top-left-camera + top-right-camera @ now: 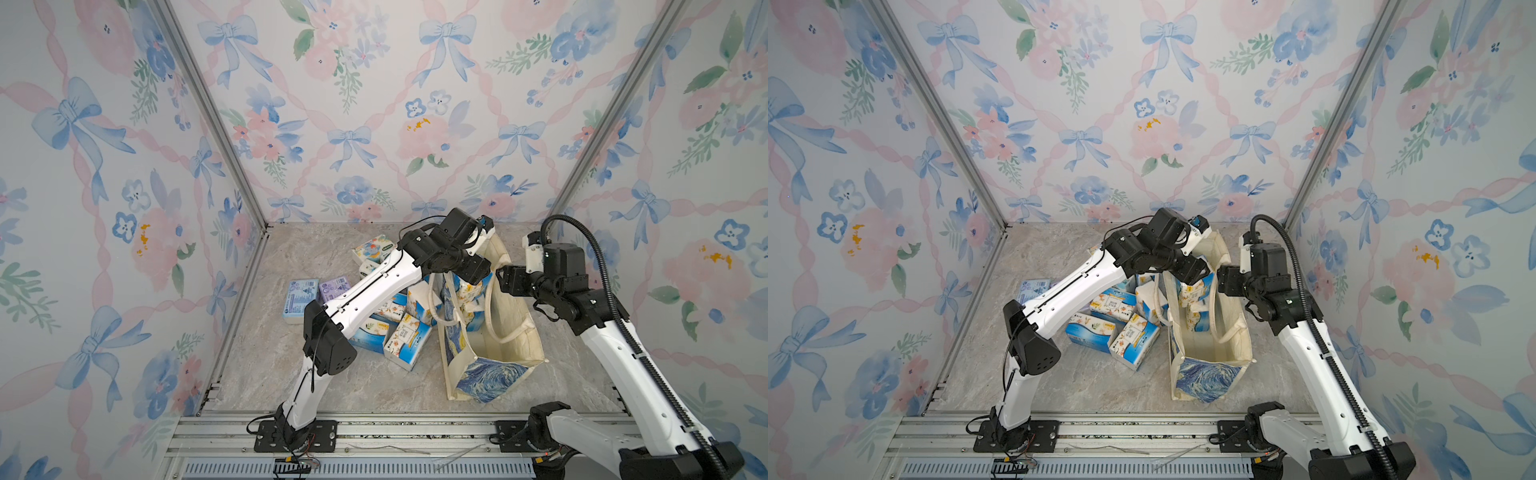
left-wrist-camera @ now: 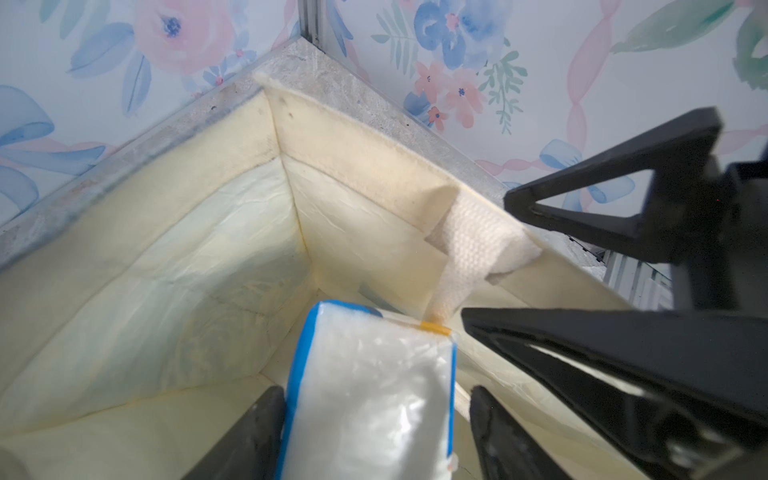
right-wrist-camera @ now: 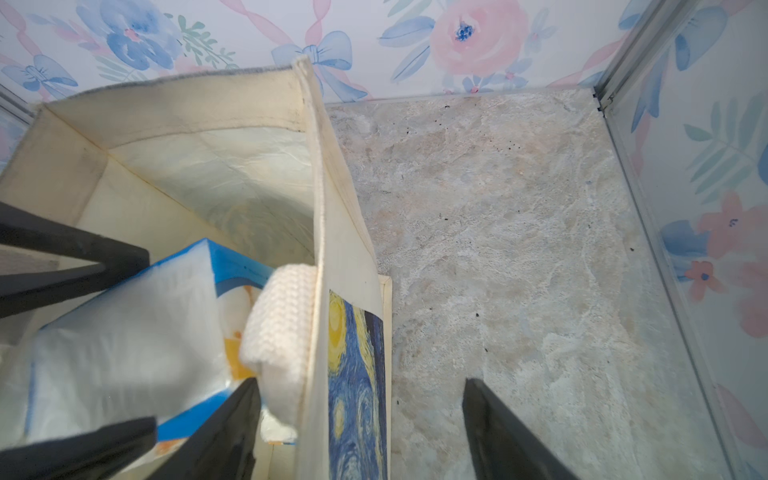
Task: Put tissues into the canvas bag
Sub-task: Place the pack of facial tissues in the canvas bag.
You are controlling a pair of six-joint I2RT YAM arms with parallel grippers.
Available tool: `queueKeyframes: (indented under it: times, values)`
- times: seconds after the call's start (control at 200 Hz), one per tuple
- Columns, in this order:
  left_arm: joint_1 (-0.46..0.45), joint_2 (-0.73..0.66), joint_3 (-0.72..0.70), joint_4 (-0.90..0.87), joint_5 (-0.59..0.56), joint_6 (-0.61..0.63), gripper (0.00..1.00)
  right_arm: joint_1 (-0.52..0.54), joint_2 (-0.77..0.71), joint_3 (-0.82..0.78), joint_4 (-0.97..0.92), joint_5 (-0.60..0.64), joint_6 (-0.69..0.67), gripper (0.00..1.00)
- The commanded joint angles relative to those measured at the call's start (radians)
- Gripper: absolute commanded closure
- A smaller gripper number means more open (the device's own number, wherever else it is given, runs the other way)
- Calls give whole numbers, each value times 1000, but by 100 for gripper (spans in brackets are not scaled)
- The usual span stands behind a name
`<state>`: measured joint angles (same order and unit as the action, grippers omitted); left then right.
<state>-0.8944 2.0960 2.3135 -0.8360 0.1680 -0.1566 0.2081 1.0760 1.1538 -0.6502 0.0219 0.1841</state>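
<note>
Hovering over the far end of the canvas bag (image 1: 486,378), the left pincer (image 2: 376,390) stands spread, with one blue-edged tissue pack (image 2: 365,419) standing on end between its fingers. One finger (image 2: 253,432) lies against the pack's blue edge, while a narrow gap shows between the pack and the other finger, so the pack is not pinched. The pack sits inside the bag's cream lining, near a far corner, with a woven cream handle (image 2: 469,241) just beside it.

The right pincer (image 3: 361,381) is also spread wide and straddles the bag's side wall at the rim: one finger (image 3: 232,432) is inside, touching the handle loop (image 3: 282,324), and the other is outside over the bare bench (image 3: 519,249), apart from the painted cloth. Whether the inner finger presses the wall cannot be told.

In both top views the bag stands upright and open on the bench, and more packs show inside it (image 1: 1196,295). The loose tissues (image 1: 399,328) lie heaped on the bench just beside the bag, under the left arm, with a lavender pack (image 1: 332,289) and a pale blue one (image 1: 300,301) lying flat at the heap's outer edge.
</note>
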Motion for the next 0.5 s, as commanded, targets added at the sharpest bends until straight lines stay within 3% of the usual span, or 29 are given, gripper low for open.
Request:
queueKeyframes:
  times: [0.0,0.285,0.495]
  values:
    - [-3,-56,6,1,59,31,29,-9,9,9,12,-5,12,22]
    - [-6,-55,-67,-3,-42,42,20,-9,10,14,9,-12,11,21]
    - [-24,-80,-86,0,-149,75,20,-9,9,14,12,-11,17,21]
